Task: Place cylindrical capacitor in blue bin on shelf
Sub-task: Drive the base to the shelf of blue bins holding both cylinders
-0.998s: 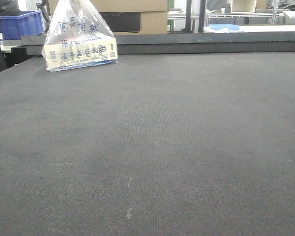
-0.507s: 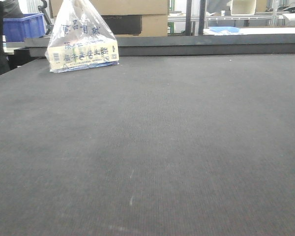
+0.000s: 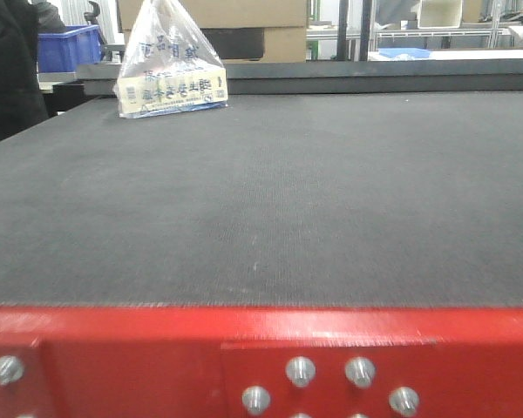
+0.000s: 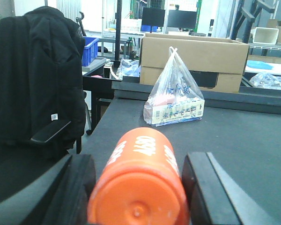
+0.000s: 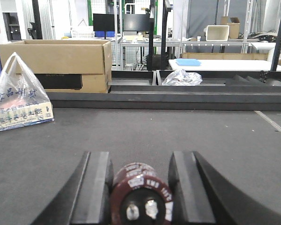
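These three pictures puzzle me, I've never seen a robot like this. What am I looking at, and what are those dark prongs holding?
It is a two-armed robot, with a camera on its body and one on each wrist. The front view looks across a dark grey table over a red part with bolts; a plastic bag holding a printed box stands at the far left. The left wrist view shows the left hand, its two dark fingers around an orange cylinder marked 4680. The right wrist view shows the right hand around a dark brown cylindrical capacitor with two metal terminals. Behind are a cardboard box and a jacket on a chair.
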{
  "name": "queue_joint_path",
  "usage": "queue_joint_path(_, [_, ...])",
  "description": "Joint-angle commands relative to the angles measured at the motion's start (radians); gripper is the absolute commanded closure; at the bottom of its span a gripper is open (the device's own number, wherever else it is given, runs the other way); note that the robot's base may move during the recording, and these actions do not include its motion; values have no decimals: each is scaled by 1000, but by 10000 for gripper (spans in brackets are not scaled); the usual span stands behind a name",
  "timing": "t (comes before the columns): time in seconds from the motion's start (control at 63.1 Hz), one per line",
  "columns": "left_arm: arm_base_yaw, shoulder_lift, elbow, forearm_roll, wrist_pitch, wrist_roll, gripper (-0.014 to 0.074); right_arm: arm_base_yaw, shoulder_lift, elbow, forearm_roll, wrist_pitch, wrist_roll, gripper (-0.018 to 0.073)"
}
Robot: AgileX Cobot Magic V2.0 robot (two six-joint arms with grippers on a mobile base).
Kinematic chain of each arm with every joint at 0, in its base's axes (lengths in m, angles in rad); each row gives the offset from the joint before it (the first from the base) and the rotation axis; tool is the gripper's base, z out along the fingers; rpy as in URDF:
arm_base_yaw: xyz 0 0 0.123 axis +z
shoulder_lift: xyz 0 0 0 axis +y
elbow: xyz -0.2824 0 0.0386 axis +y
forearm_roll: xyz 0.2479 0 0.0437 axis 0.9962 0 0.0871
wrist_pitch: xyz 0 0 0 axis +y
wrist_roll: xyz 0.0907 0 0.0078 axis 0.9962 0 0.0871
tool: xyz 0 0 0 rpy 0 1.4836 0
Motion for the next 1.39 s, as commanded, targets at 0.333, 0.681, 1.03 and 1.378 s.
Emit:
queue_joint_path(0.333, [2, -5, 0, 4, -33, -6, 708, 3, -5, 0, 1, -37, -2, 728])
queue_joint_path(0.681, [2, -5, 0, 4, -33, -6, 708, 3, -5, 0, 1, -37, -2, 728])
queue_joint_path(1.03, [2, -5, 0, 4, -33, -6, 708, 3, -5, 0, 1, -37, -2, 728])
queue_joint_path(1.378, [2, -5, 0, 4, -33, -6, 708, 3, -5, 0, 1, -37, -2, 728])
